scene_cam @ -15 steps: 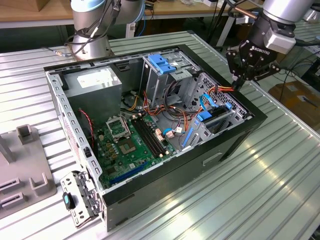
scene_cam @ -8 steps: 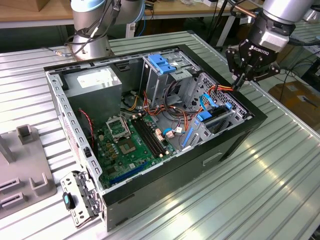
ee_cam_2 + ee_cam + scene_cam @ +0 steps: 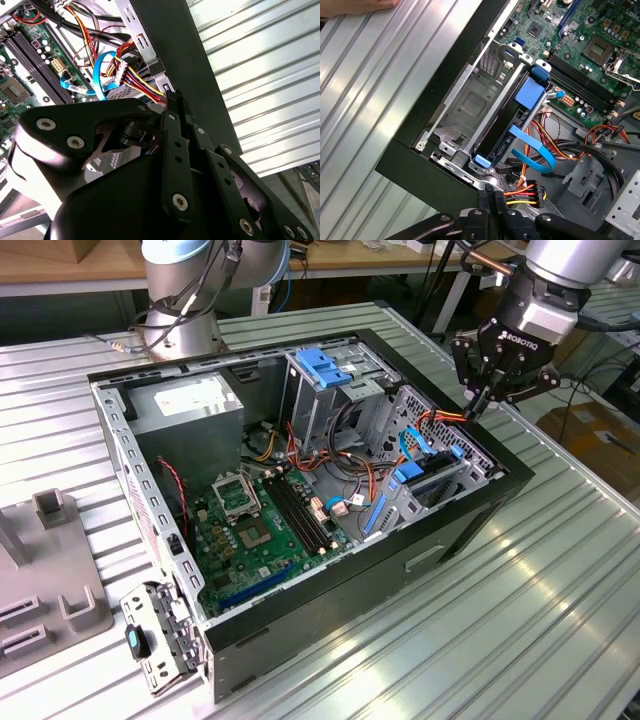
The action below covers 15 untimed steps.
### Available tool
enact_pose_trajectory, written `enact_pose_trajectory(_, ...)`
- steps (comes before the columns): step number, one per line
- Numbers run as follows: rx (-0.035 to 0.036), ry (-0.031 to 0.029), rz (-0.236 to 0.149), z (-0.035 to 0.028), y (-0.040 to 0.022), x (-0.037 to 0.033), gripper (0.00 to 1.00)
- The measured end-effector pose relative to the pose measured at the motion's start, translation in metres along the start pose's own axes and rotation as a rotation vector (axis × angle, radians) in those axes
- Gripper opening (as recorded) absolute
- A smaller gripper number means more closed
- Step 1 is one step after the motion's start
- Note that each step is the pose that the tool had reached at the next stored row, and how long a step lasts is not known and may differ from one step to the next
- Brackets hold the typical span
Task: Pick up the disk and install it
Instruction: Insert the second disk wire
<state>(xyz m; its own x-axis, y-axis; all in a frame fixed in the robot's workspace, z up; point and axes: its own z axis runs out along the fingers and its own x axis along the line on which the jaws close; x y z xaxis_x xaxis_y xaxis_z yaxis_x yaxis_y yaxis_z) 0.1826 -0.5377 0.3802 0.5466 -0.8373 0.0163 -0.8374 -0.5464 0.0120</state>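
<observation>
The disk (image 3: 516, 116) sits edge-on in the drive cage at the case's corner, its blue rails showing at both ends. In the exterior view the disk (image 3: 432, 475) is low in the case on the exterior view's right side. My gripper (image 3: 478, 406) hangs just above that corner of the case, a little beyond the disk. Its fingertips (image 3: 490, 194) are almost closed, with a power cable between them. They hang beside a connector with red, yellow and black wires (image 3: 522, 192). In the second wrist view the gripper (image 3: 175, 98) stands over the same wire bundle (image 3: 135, 75).
The open black computer case (image 3: 300, 615) lies on a ribbed aluminium table (image 3: 520, 620). Inside are a motherboard (image 3: 255, 525), a power supply (image 3: 190, 405), a taller cage with a blue latch (image 3: 325, 365) and a blue flat cable (image 3: 535, 147). A person's hand (image 3: 365, 5) rests on the table.
</observation>
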Motion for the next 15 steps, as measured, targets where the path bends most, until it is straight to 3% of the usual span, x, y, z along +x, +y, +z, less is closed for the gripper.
enact_pose_trajectory(8, -0.0001, -0.0001, 0.003, 0.0, 0.0, 0.0, 0.16)
enact_pose_trajectory(15, -0.0017, -0.0012, 0.102, 0.0004, 0.0001, -0.0001, 0.16)
